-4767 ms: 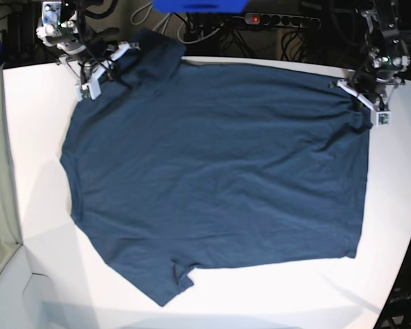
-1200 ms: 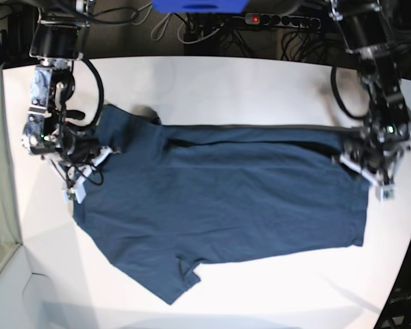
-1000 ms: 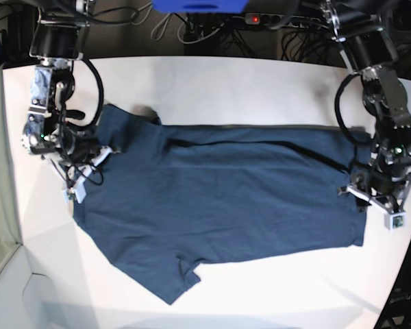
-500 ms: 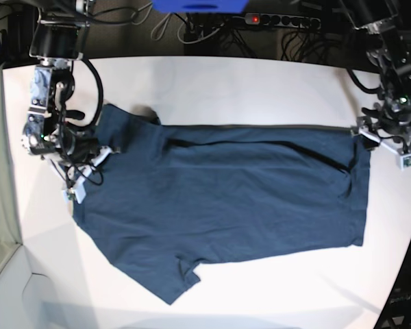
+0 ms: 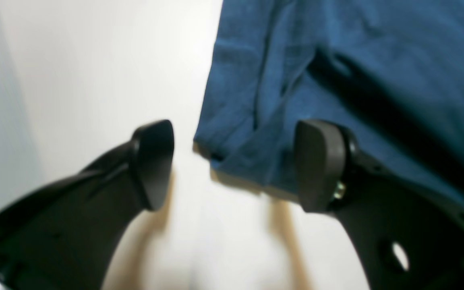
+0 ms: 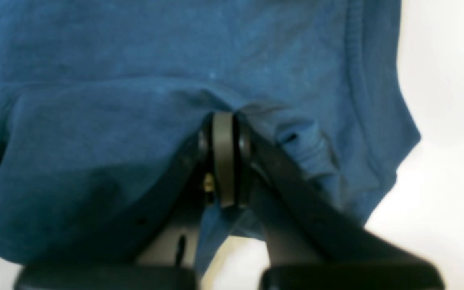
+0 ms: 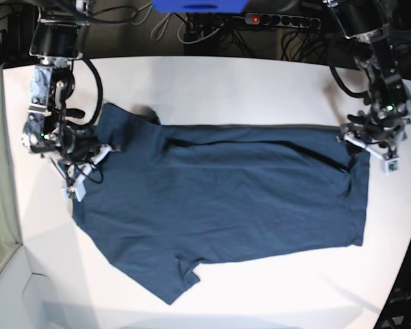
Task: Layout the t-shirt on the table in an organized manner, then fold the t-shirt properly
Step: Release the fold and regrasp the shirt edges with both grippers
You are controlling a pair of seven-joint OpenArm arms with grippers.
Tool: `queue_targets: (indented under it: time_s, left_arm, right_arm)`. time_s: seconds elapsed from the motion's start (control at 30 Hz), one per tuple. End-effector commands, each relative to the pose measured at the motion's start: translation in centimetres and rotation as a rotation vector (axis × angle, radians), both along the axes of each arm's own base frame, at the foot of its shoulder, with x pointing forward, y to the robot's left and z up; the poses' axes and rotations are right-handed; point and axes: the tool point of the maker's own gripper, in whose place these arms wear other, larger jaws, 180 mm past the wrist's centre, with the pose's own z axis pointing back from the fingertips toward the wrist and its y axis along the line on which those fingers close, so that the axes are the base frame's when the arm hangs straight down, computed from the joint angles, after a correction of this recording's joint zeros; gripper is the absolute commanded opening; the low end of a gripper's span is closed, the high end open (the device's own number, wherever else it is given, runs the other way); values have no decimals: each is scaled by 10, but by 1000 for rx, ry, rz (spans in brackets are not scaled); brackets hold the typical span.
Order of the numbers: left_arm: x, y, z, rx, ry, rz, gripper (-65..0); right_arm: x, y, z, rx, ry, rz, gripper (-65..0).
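Dark navy t-shirt (image 7: 226,199) lies half-folded across centre of the white table (image 7: 212,89); right gripper (image 6: 224,161), at frame left in base view, is clamped on a bunch of cloth. Left gripper (image 5: 232,165), at frame right, hangs w/ jaws apart over a shirt corner, holding nothing. Best bet: keep the pinch low, re-grab the corner square so the fold edge lies straight.

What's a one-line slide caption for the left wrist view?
Left gripper open above the white table, jaws straddling a corner of the navy t-shirt without holding it.
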Motion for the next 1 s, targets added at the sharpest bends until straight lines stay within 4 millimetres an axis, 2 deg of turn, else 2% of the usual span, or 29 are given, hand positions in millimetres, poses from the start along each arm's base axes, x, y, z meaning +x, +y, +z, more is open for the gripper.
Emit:
queue_targets:
  time_s: [0.0, 0.17, 0.23, 0.33, 0.4, 0.67, 0.77, 0.87, 0.97]
  left_arm:
    - [9, -1, 4, 0, -28, -13, -200]
    - [3, -2, -21, -22, 6, -8, -224]
    - [-2, -1, -29, -31, 27, 0, -303]
    - [-4, 8, -35, -20, 33, 5, -462]
    - [-5, 10, -39, -20, 28, 8, -510]
    - [-6, 9, -41, -22, 32, 7, -521]
    - [-6, 8, -42, -23, 32, 7, -570]
    - [-6, 8, -42, -23, 32, 7, -650]
    - [-6, 7, -42, -25, 32, 7, -646]
  right_arm:
    - [10, -4, 14, -10, -47, 0, -650]
    - [11, -4, 15, -11, -50, 0, -650]
    - [11, -5, 15, -13, -50, 0, -650]
    - [11, -5, 15, -13, -51, 0, -650]
    - [12, -5, 16, -13, -53, 0, -650]
    - [11, -5, 16, -10, -51, -1, -646]
    - [5, -6, 11, -10, -36, -5, -588]
    - [5, -5, 21, -20, -70, 1, -523]
    - [-1, -3, 36, -38, -113, 15, -465]
